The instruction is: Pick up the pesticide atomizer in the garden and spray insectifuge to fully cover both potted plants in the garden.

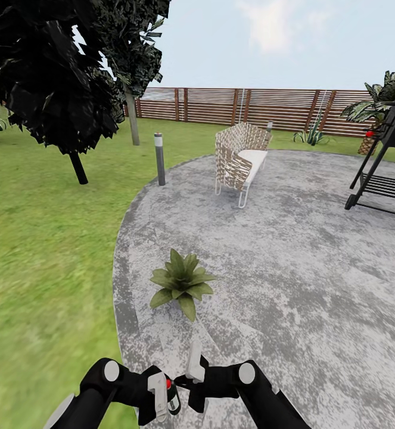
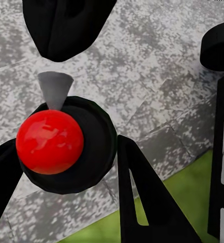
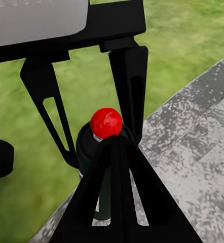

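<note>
The pesticide atomizer (image 1: 173, 398) is a dark bottle with a red spot on top, held low in front of me over the edge of the paved patio. My left gripper (image 1: 163, 400) is shut on it. In the left wrist view the red-topped atomizer (image 2: 66, 147) sits between the black fingers (image 2: 147, 197). My right gripper (image 1: 195, 381) is beside it with its fingers together. In the right wrist view its tips (image 3: 114, 147) meet just under the red top of the atomizer (image 3: 106, 122). One potted plant (image 1: 182, 283), a low green rosette, stands on the patio just ahead.
The round grey patio (image 1: 292, 268) spreads ahead and to the right, with lawn (image 1: 42, 268) on the left. A wicker bench (image 1: 240, 156), a bollard light (image 1: 159, 158) and a black grill (image 1: 388, 161) stand farther off. A dark tree (image 1: 60, 77) and a slat fence (image 1: 251, 107) are behind.
</note>
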Controlling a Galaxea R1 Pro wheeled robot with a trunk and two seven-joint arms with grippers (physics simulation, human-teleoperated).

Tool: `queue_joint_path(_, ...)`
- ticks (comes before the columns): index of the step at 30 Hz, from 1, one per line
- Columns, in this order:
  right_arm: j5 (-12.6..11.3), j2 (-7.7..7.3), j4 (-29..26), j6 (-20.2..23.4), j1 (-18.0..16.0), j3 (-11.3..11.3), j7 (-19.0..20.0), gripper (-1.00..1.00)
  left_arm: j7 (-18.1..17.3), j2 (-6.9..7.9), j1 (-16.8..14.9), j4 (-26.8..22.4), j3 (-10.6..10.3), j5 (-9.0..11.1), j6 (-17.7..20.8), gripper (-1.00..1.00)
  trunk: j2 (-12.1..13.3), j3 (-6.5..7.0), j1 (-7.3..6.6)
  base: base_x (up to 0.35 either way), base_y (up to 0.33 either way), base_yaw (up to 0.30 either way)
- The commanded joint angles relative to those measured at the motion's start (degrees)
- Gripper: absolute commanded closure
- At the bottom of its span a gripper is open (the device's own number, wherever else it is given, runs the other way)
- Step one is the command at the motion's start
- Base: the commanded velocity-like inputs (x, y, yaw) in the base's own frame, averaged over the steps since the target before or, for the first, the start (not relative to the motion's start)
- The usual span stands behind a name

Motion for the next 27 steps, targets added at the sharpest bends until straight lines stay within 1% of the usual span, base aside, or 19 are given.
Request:
queue_joint_path(1, 0.60, 0.01, -0.03, -0.43, -0.02, -0.06, 0.10, 1.00, -0.22, 0.02, -0.03, -0.08, -0.11, -0.04, 0.51, 1.00, -0.02, -0.05, -0.01, 0.000, 0.000, 0.000)
queue_joint_path(8, 0.60, 0.02, 0.02, -0.43, -0.02, -0.02, 0.10, 1.00, -0.22, -0.60, -0.03, -0.08, -0.11, 0.07, 0.51, 1.00, -0.02, -0.05, -0.01, 0.000, 0.000, 0.000)
queue_joint_path(20, 0.60, 0.01, 0.05, -0.43, -0.02, -0.06, 0.10, 1.00, -0.22, -0.60, -0.03, -0.07, -0.11, -0.06, 0.53, 1.00, -0.02, -0.05, -0.01, 0.000, 0.000, 0.000)
queue_joint_path(24, 0.57, 0.01, 0.10, -0.43, -0.02, -0.06, 0.10, 1.00, -0.07, -0.09, -0.03, 0.11, 0.07, -0.29, 0.49, 1.00, -0.02, -0.05, -0.01, 0.000, 0.000, 0.000)
queue_joint_path(26, 0.62, 0.00, 0.10, -0.43, -0.02, -0.05, 0.10, 1.00, 0.00, 0.39, -0.03, 0.15, 0.21, -0.34, 0.43, 1.00, -0.02, -0.05, -0.01, 0.000, 0.000, 0.000)
queue_joint_path(27, 0.64, 0.00, 0.10, -0.43, -0.02, -0.06, 0.10, 1.00, 0.06, 0.94, -0.03, 0.16, 0.27, -0.38, 0.40, 1.00, -0.02, -0.05, -0.01, 0.000, 0.000, 0.000)
